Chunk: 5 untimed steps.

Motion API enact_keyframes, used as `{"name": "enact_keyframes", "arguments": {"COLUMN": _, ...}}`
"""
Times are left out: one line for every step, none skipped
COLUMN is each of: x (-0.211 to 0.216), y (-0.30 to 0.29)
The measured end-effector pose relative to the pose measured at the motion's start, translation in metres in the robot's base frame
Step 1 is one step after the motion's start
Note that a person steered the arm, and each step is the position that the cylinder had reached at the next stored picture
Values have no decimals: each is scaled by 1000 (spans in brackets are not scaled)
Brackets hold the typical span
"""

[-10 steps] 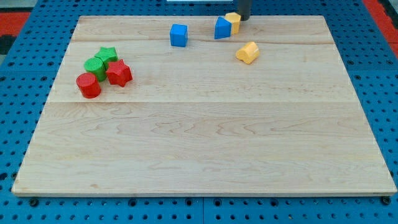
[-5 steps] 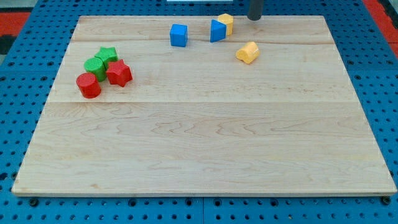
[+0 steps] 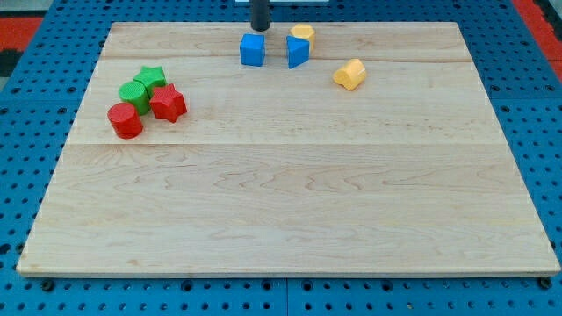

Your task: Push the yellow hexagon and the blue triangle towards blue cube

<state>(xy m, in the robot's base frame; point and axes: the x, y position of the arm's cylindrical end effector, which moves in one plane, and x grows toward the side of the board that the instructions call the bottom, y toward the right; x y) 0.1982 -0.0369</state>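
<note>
Tool tip (image 3: 261, 27) shifted left, touching nothing, above blue cube (image 3: 253, 49), blue triangle (image 3: 297, 51) beside.

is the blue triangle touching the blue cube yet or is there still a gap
Still apart. Bare wood shows between the blue triangle and the blue cube. My tip sits just above the cube.
</note>
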Motion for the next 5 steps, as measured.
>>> {"name": "enact_keyframes", "arguments": {"x": 1, "y": 48}}
{"name": "enact_keyframes", "arguments": {"x": 12, "y": 128}}
{"name": "enact_keyframes", "arguments": {"x": 21, "y": 176}}
{"name": "enact_keyframes", "arguments": {"x": -6, "y": 151}}
{"name": "enact_keyframes", "arguments": {"x": -4, "y": 93}}
